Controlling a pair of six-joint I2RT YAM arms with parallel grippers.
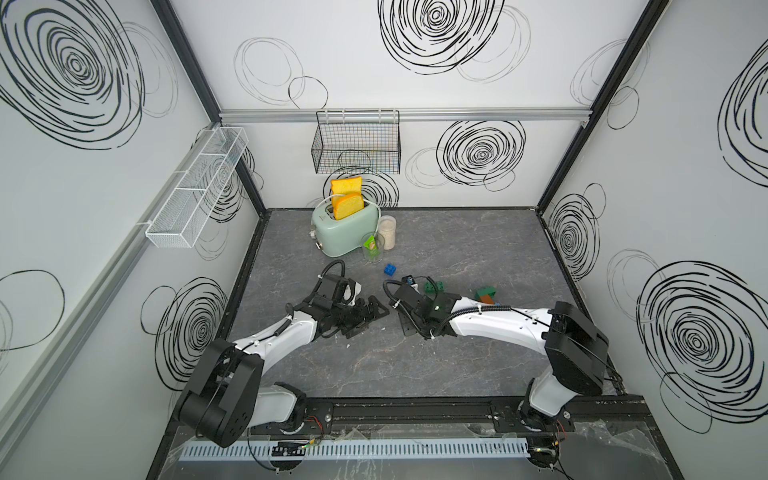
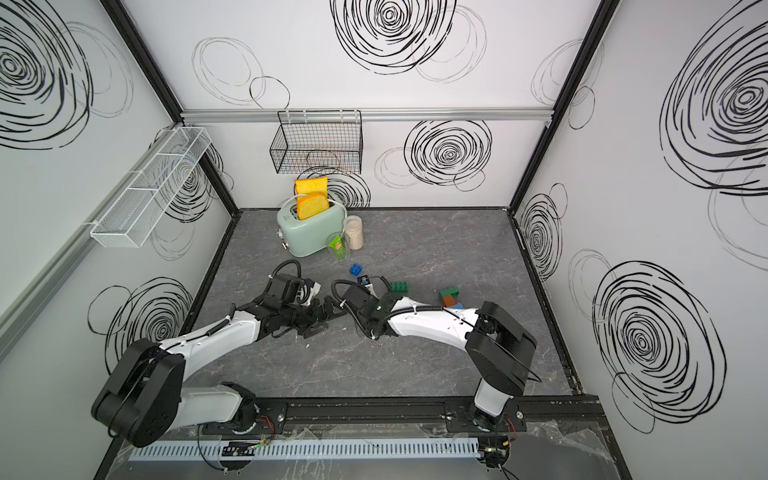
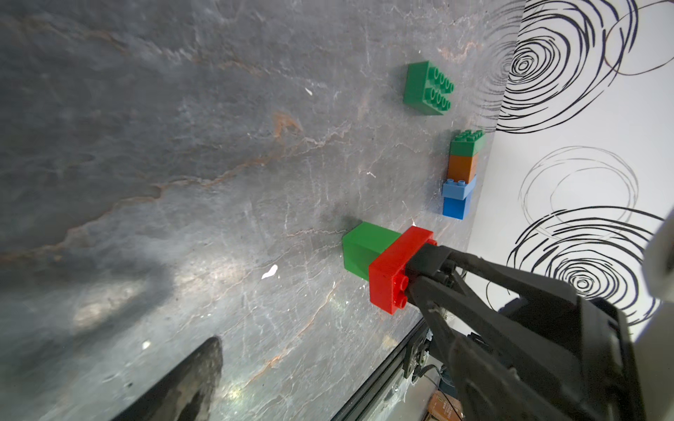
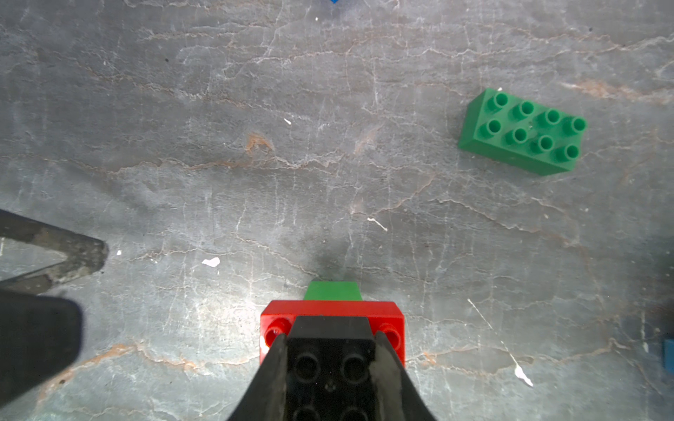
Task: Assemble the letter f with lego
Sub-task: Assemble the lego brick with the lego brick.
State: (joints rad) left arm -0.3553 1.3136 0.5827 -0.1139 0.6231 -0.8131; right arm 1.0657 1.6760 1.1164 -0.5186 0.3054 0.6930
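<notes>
My right gripper (image 4: 330, 340) is shut on a black lego brick (image 4: 330, 368) that tops a red brick (image 4: 332, 312) and a green brick (image 4: 332, 290); this small stack stands on the grey floor. In both top views the right wrist hides it. A loose green oblong brick (image 4: 521, 131) (image 1: 435, 286) lies beyond it. A second stack (image 3: 463, 171) (image 1: 487, 296) of green, orange, light blue and blue bricks lies near the right wall. One blue brick (image 1: 389, 269) sits alone further back. My left gripper (image 1: 370, 318) is open and holds nothing, just left of the held stack.
A mint toaster (image 1: 345, 232) with two bread slices, a jar (image 1: 387, 232) and a clear cup (image 1: 372, 249) stand at the back. A black wire basket (image 1: 356, 143) and a white mesh shelf (image 1: 195, 191) hang on the walls.
</notes>
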